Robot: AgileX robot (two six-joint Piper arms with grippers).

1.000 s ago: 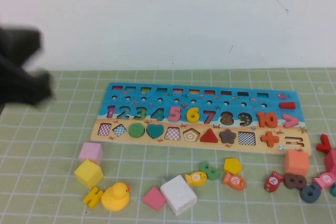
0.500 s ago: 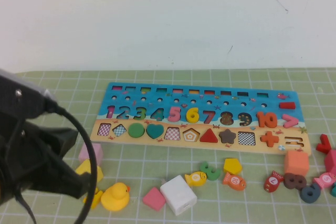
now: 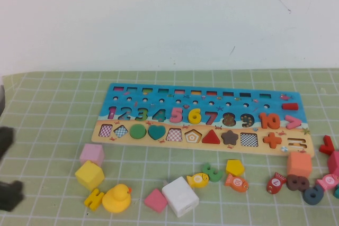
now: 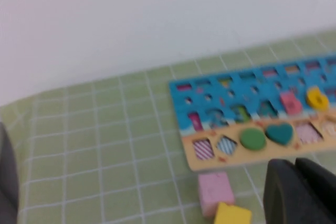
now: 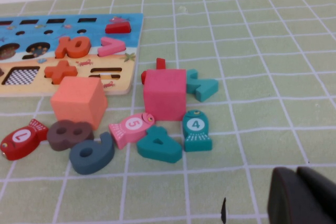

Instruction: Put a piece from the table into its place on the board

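Note:
The yellow "6" (image 3: pixel 194 115) lies in its slot among the numerals on the board (image 3: pixel 132 89). It also shows in the left wrist view (image 4: pixel 316 98), with the board (image 4: pixel 210 157) ahead of that arm. My left gripper (image 4: pixel 295 169) is shut and empty, above the mat near the pink cube (image 4: pixel 214 192). Only dark parts of the left arm (image 3: pixel 6 140) show at the far left edge of the high view. My right gripper (image 5: pixel 296 177) is shut and empty over bare mat, right of the loose pieces.
In front of the board lie a pink cube (image 3: pixel 91 153), yellow cube (image 3: pixel 89 174), yellow H (image 3: pixel 94 199), duck (image 3: pixel 116 198), white cube (image 3: pixel 180 196) and green 3 (image 3: pixel 213 172). At the right are an orange cube (image 3: pixel 299 163), a red cube (image 5: pixel 164 95) and fish pieces.
The left arm swung through the left side of the high view and has drawn back to the left edge. The pieces and the board have not moved.

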